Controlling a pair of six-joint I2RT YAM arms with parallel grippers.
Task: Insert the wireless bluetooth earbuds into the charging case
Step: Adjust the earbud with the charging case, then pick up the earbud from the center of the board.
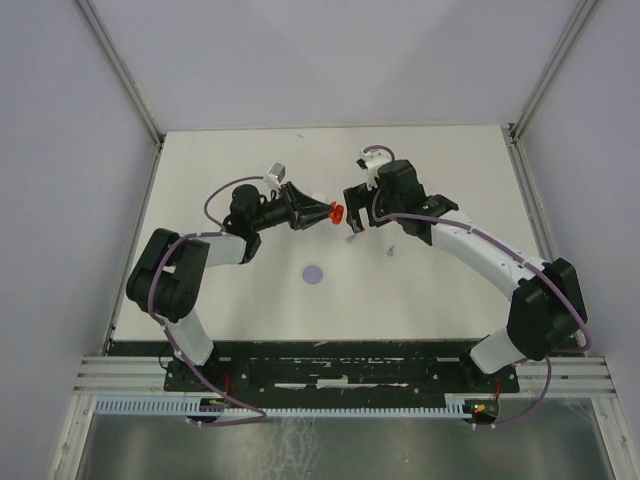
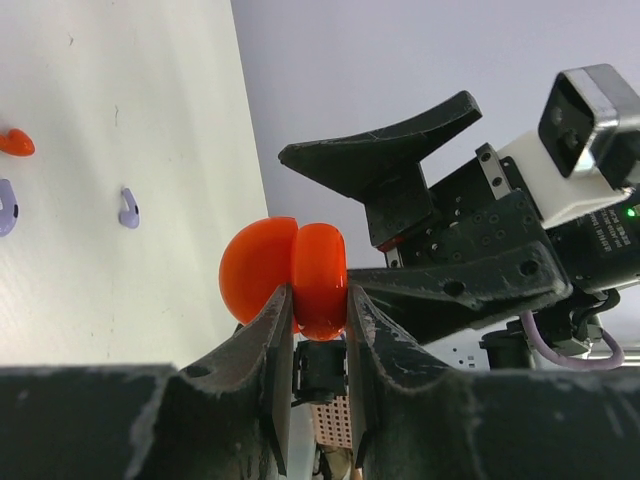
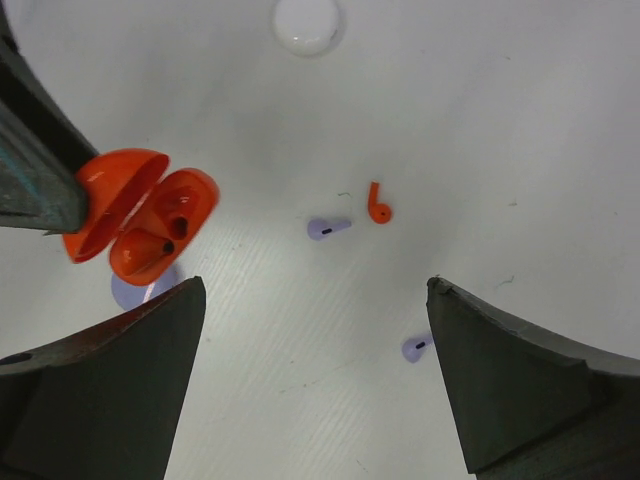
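Nearest the arm bases, a flat purple disc [image 1: 315, 273] lies alone on the white surface [image 1: 450, 290]. A little farther out, three earbuds lie loose on that surface, none of them in the case. One purple earbud [image 3: 415, 347] sits by itself. Another purple earbud [image 3: 327, 228] lies just beside the red earbud [image 3: 377, 205], the two close but apart. Above them the two arms meet near the middle of the surface. The left gripper [image 2: 318, 290] reaches in from the left with its fingers pressed tight on the red charging case [image 2: 262, 265], pinching it by the lid and holding it up off the surface. The case's lid is swung open, and the right wrist view shows two dark sockets inside the lower half. The right gripper [image 3: 315, 285] hangs just beside the case with its fingers spread wide, touching nothing, and the earbuds show between them. At the top edge of the right wrist view, a white disc [image 3: 308, 22] rests on the surface, well apart from the earbuds.
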